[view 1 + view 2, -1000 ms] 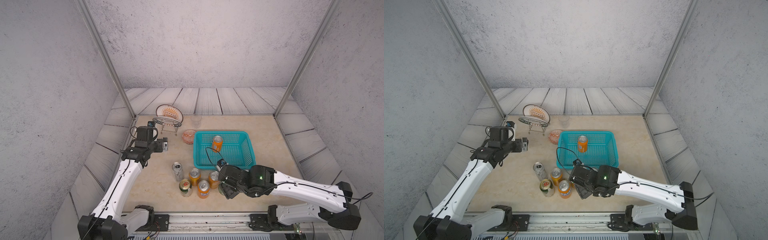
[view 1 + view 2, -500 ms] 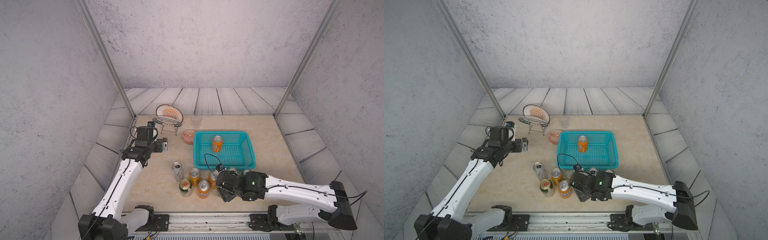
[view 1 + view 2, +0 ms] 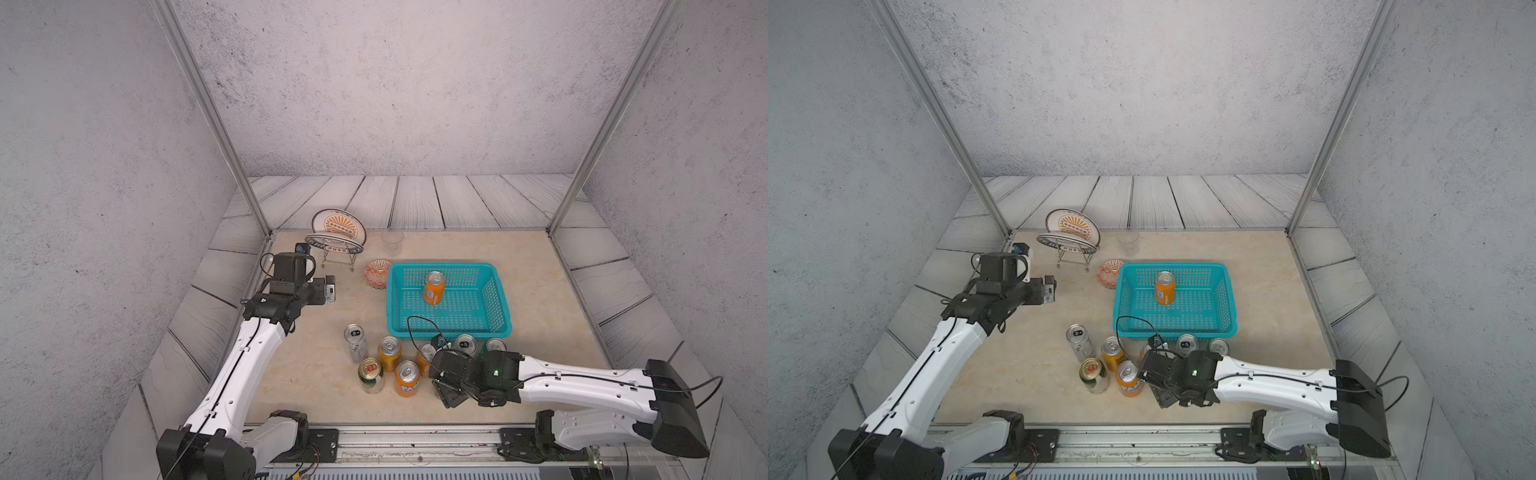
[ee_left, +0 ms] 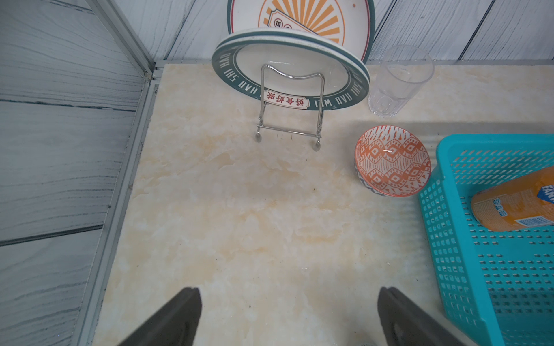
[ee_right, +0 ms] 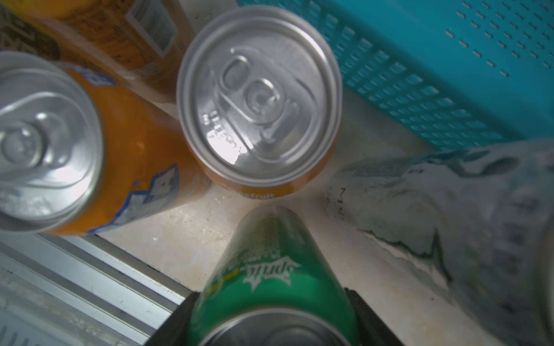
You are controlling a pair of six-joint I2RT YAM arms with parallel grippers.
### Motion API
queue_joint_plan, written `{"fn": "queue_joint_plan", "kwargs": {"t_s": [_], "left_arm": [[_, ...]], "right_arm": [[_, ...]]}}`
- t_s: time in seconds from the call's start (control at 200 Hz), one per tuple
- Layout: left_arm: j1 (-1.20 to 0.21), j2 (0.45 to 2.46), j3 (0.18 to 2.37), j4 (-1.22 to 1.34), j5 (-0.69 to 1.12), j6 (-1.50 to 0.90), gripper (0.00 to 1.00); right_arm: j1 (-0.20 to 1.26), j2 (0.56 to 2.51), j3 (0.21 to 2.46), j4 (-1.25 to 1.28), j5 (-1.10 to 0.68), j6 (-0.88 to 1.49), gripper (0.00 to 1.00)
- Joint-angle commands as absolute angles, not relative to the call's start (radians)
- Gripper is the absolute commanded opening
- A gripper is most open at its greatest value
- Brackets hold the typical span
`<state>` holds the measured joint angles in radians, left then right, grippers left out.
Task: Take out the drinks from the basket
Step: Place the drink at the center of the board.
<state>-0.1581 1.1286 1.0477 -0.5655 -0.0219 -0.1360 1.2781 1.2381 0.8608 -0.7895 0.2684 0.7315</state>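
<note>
Far left, hovering over the tabletop [image 3: 324, 374] with the left jaws released, empty, apart from the turquoise basket [image 3: 457, 332]. Just near of the basket, on the tabletop: a cluster of upright cans [image 3: 389, 353], orange, green and silver-white. Inside the basket, toward its far wall: one orange can [image 3: 434, 288], upright, silver-topped. On the cluster's near right, clenching a green can [image 5: 269, 269] with white lettering between the right jaws.

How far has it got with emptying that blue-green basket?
Nearly done. Seven aluminium cans stand on the table outside the turquoise plastic basket. The right gripper grips a green can beside them. One orange can is left standing in the basket.
</note>
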Motion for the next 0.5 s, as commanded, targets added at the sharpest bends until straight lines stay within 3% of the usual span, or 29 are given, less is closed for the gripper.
{"fn": "queue_joint_plan", "kwargs": {"t_s": [0.0, 0.275, 0.49], "left_arm": [[-0.149, 1.129, 1.050, -0.569, -0.029, -0.132, 0.99], [-0.149, 1.131, 1.051, -0.568, -0.027, -0.133, 0.99], [-0.149, 1.132, 1.051, -0.568, -0.026, -0.132, 0.99]], "right_arm": [[1.283, 1.247, 0.862, -0.741, 0.311, 0.749, 0.65], [1.283, 1.275, 0.862, -0.758, 0.310, 0.752, 0.69], [1.282, 1.278, 0.876, -0.790, 0.320, 0.750, 0.78]]}}
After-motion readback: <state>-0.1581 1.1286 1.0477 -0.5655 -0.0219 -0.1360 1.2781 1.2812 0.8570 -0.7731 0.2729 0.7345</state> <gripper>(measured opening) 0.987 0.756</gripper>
